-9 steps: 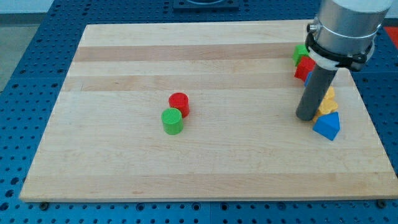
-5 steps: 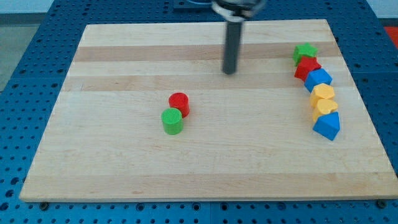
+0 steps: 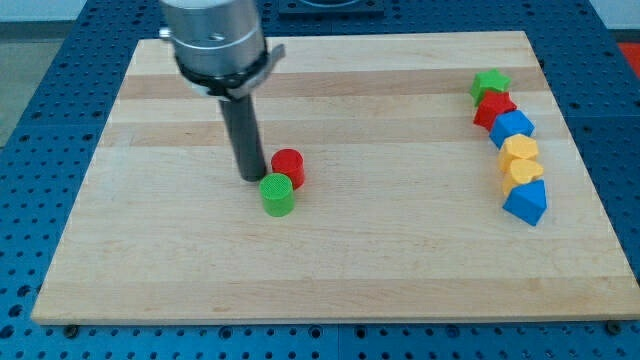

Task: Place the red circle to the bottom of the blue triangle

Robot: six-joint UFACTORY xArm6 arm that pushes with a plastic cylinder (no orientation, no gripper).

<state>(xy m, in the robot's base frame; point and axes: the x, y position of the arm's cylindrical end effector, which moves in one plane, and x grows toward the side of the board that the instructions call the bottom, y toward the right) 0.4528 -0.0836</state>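
The red circle (image 3: 289,166) lies near the board's middle, touching a green circle (image 3: 277,194) just below and to its left. The blue triangle (image 3: 526,203) lies at the view's right, the lowest of a column of blocks. My tip (image 3: 251,177) rests on the board just left of the red circle and just above-left of the green circle, very close to both; I cannot tell if it touches them.
Above the blue triangle, a column holds two yellow blocks (image 3: 520,161), a blue block (image 3: 513,127), a red block (image 3: 493,108) and a green block (image 3: 490,83). The wooden board (image 3: 150,260) lies on a blue perforated surface.
My tip has swept from beside the right column, across the board's upper middle, down to the left side of the red circle. No block has visibly moved.
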